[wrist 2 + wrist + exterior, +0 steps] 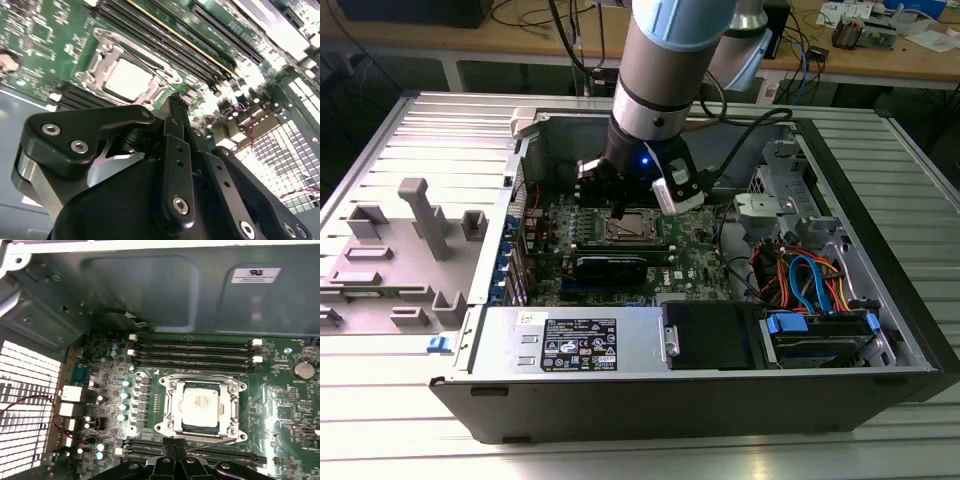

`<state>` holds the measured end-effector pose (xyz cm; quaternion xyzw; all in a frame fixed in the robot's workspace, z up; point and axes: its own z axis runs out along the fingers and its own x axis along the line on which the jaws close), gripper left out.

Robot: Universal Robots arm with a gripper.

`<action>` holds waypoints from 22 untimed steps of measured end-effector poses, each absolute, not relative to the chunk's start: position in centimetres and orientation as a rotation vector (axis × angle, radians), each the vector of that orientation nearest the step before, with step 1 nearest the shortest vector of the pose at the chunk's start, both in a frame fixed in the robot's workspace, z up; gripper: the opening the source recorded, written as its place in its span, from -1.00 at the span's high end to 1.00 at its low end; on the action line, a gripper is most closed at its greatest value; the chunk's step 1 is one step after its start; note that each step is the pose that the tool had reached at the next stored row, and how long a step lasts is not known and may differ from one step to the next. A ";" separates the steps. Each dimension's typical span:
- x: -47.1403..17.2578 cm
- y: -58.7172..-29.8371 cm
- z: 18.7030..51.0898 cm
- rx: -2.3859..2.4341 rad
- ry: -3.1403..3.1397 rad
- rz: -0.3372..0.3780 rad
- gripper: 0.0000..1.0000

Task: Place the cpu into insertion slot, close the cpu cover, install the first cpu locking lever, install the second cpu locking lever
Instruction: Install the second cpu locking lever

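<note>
First wrist view: cpu (200, 406) flat in insertion slot (172, 415), cpu cover (232, 412) closed

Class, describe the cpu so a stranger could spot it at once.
Find the green motherboard inside the open computer case. Below the long black memory slots sits a silvery cpu cover; the cpu is the pale metal square in its window.

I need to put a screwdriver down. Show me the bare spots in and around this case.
Free: the ribbed table in front of the computer case, and the flat power supply top beside the black drive bay. Crowded: the motherboard around the cpu, where the gripper hangs; the cable bundle; the grey fixture blocks.
</note>
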<state>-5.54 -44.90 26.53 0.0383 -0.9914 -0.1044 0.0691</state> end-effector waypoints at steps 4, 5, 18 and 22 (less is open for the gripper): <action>-5.5 -45.1 25.6 0.115 -2.984 -0.314 0.79; -5.5 -45.1 25.4 0.115 -2.983 -0.314 0.79; -6.5 -45.5 22.7 0.115 -2.980 -0.321 0.79; -6.5 -45.5 22.5 0.115 -2.979 -0.329 0.79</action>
